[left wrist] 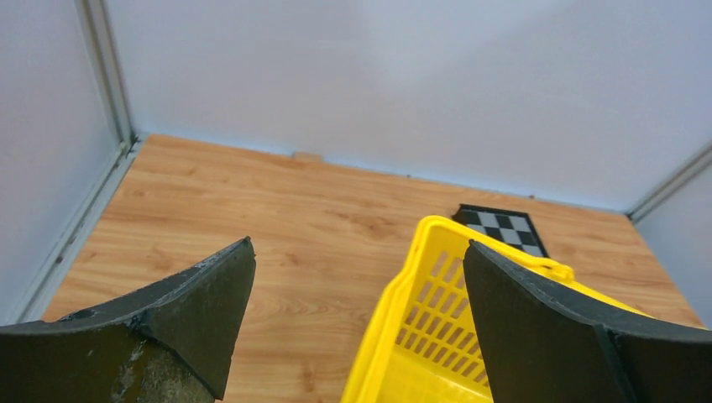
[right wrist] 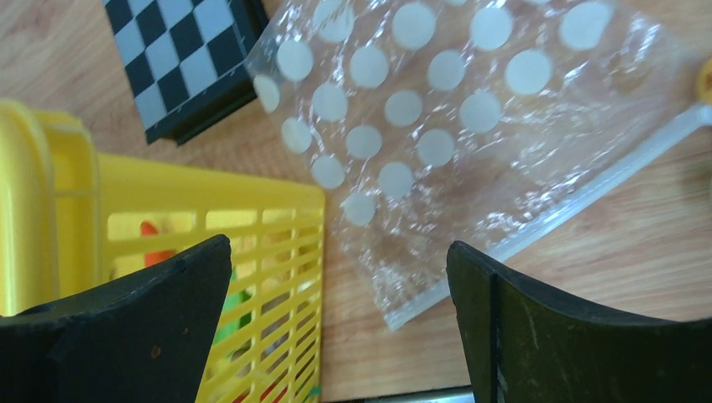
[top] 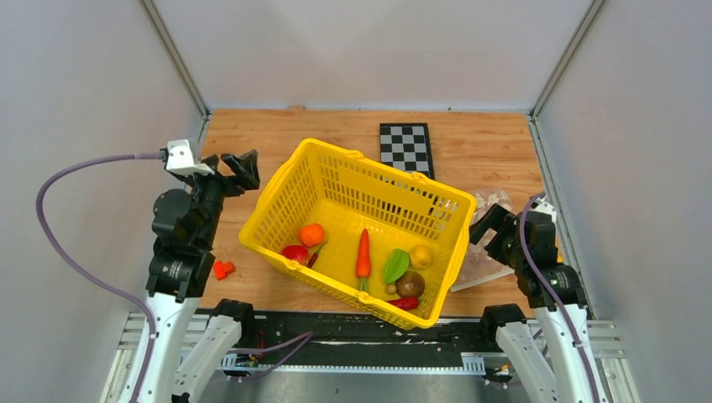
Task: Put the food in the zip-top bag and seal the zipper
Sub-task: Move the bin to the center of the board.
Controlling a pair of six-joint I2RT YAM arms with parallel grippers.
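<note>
Top external view gives me the layout: a yellow basket [top: 277, 200] sits askew in the middle of the table [top: 252, 134], and all the food is inside it. An orange [top: 312, 235] lies touching a tomato [top: 295, 253] at the left end. A carrot [top: 363, 254] lies in the middle, with a pepper [top: 395, 266] and a lemon [top: 421, 256] to its right. Near the front corner are a brown ball [top: 410, 284] and a chili [top: 404, 303].

The bag [right wrist: 437, 126] lies flat on the wood just right of the basket, partly hidden by my right arm from above. On the right wrist camera it is clear, crinkled plastic printed with white dots, and nothing shows inside it. Its zipper [right wrist: 537, 227] is a thin pale strip along the front edge. I cannot tell whether it is pressed closed.

My right gripper [right wrist: 337, 243] hangs over the bag's near corner and the basket wall, fingers spread wide and holding nothing. My left gripper [left wrist: 357, 252] is raised beside the basket's left end, equally wide and empty.

A checkerboard [top: 406, 148] lies behind the basket, and a red block [top: 222, 269] lies by the left arm.
</note>
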